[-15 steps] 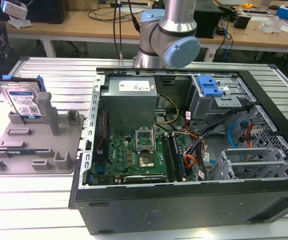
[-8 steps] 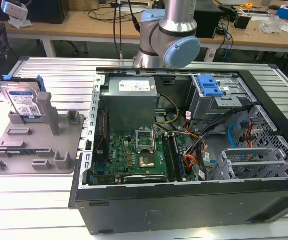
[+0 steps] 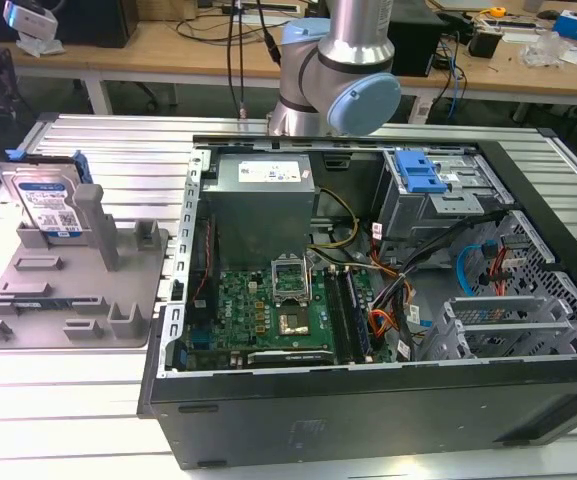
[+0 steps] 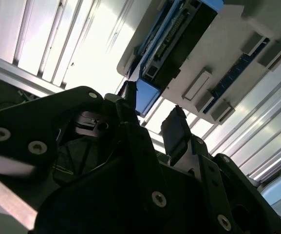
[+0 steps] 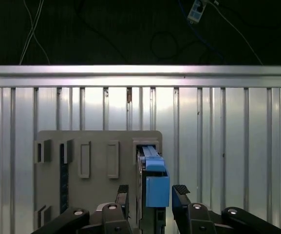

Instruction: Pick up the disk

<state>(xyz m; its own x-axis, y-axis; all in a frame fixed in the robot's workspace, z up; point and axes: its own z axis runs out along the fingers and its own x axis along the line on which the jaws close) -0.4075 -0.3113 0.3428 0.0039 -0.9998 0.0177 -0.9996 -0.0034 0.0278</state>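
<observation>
The disk [image 3: 48,205] stands upright on edge in the grey holder tray [image 3: 68,290] at the exterior view's left, its blue-and-white label facing the camera. In the first wrist view I look down on its thin edge and blue side rail [image 5: 155,183]. My gripper [image 5: 152,194] is open, one dark finger [image 5: 123,195] on either side of the disk's end, with gaps to the rail on both sides. In the second wrist view the gripper [image 4: 150,119] points at the disk [image 4: 174,46] in the holder tray [image 4: 228,44]; how far above it I cannot tell.
An open computer case [image 3: 368,300] lies on the slatted metal table [image 3: 98,140] at the exterior view's right, with a blue drive-bay bracket [image 3: 418,172] inside. The arm's base [image 3: 338,80] rises behind the case. The table's far edge [image 5: 140,70] runs beyond the holder.
</observation>
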